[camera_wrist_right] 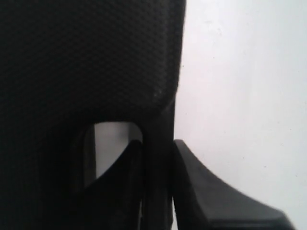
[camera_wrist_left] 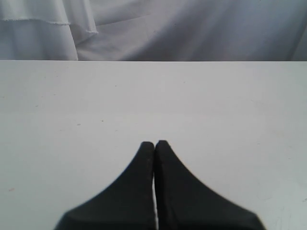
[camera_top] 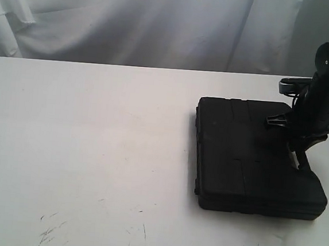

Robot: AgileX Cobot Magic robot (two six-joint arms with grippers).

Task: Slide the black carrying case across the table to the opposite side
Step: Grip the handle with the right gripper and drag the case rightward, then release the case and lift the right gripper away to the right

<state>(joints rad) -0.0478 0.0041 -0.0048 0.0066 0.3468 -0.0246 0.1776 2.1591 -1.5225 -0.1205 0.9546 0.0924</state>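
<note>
The black carrying case (camera_top: 254, 157) lies flat on the right side of the white table (camera_top: 82, 139). My right gripper (camera_top: 300, 153) comes down at the case's right edge. In the right wrist view the textured case (camera_wrist_right: 86, 62) fills the left part of the frame, and my right gripper (camera_wrist_right: 157, 143) is shut on its handle bar (camera_wrist_right: 158, 191), one finger through the handle opening and the other outside it. My left gripper (camera_wrist_left: 154, 143) is shut with nothing in it, over bare table (camera_wrist_left: 144, 96). It does not show in the exterior view.
A white cloth backdrop (camera_top: 133, 22) hangs behind the table's far edge. Faint dark scratches (camera_top: 51, 234) mark the tabletop near the front left. Bare white table stretches to the left of the case.
</note>
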